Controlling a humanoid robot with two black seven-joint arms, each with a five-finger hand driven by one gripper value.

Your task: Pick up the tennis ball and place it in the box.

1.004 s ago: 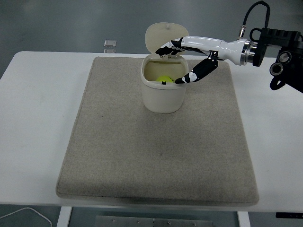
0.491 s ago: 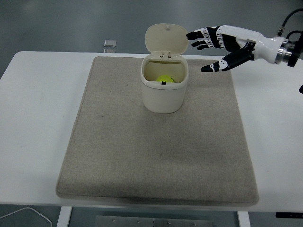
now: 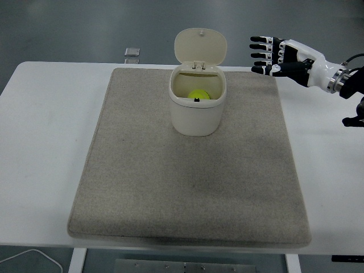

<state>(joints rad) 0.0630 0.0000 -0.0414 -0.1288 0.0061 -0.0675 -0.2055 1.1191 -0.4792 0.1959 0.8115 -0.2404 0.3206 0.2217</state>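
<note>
Ball (image 3: 197,95) sits inside the box (image 3: 197,114), which stands on the mat (image 3: 187,187) with its lid (image 3: 199,46) tipped up behind it. Right of the box and well apart from it, the right hand (image 3: 277,54) hovers with fingers spread, holding nothing. Little can go wrong now; a stray sweep toward the box could knock the lid or tip it over.

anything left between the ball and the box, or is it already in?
Nothing visible is in the way. The tennis ball already sits inside the box, whose lid stands open. The right hand is off to the box's right, fingers spread, holding nothing.
</note>
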